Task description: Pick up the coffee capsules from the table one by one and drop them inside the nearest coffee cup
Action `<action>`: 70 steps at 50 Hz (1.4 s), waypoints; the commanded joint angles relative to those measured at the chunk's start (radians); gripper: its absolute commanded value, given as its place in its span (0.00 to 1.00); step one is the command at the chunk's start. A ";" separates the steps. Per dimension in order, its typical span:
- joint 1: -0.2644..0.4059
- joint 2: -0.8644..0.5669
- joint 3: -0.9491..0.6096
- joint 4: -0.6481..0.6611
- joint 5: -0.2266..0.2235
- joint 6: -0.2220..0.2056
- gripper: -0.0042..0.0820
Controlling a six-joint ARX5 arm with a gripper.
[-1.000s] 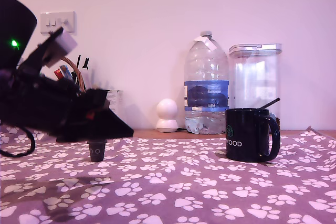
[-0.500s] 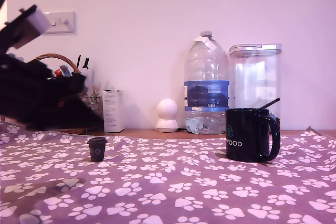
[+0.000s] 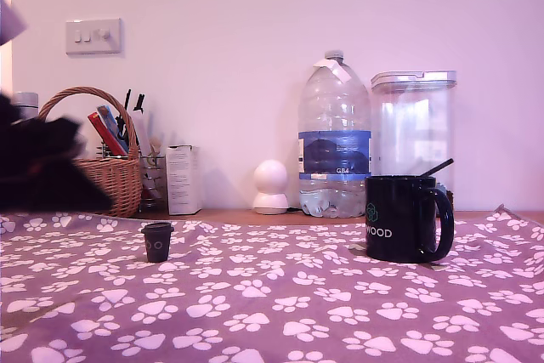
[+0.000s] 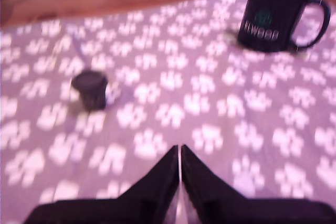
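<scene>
One small dark capsule (image 3: 157, 241) stands upright on the purple paw-print cloth of the table (image 3: 280, 303), left of centre in the exterior view; the wrist view shows the capsule (image 4: 91, 89) too, blurred. The black "WOOD" mug (image 3: 408, 218) stands to the exterior view's right, handle pointing right, with a dark stick poking out; the mug (image 4: 277, 12) also appears in the wrist view. My gripper (image 4: 179, 150) is shut with nothing in it, its black fingers (image 4: 163, 174) pressed together, well apart from the capsule. In the exterior view only a dark blurred part of the arm (image 3: 38, 163) shows at the left edge.
Along the back stand a wicker basket (image 3: 110, 178) with tools, a white carton (image 3: 182, 179), a round white camera (image 3: 271, 186), a large water bottle (image 3: 334, 138) and a clear canister (image 3: 415, 129). A wall switch (image 3: 93, 36) is above.
The arm has pulled back to the exterior view's left, away from the capsule, uncovering the basket. The capsule and mug have not moved.
</scene>
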 commanded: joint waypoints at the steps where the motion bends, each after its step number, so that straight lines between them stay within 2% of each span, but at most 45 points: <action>1: 0.011 -0.041 -0.034 -0.006 -0.010 -0.008 0.03; 8: 0.026 -0.126 -0.074 -0.046 -0.021 -0.010 0.03; 17: 0.047 -0.208 -0.093 -0.104 -0.067 -0.016 0.03; 31: 0.055 -0.217 -0.093 -0.130 -0.068 -0.018 0.05; 34: 0.055 -0.217 -0.093 -0.132 -0.071 -0.026 0.16; 40: 0.055 -0.217 -0.093 -0.112 -0.087 -0.025 0.68; 43: 0.054 -0.216 -0.093 -0.099 -0.095 -0.025 0.83; 45: 0.054 -0.212 -0.093 -0.085 -0.095 -0.025 0.86; 58: 0.054 -0.128 -0.093 0.030 -0.146 -0.024 0.86; 70: 0.054 0.019 -0.093 0.188 -0.147 -0.011 0.86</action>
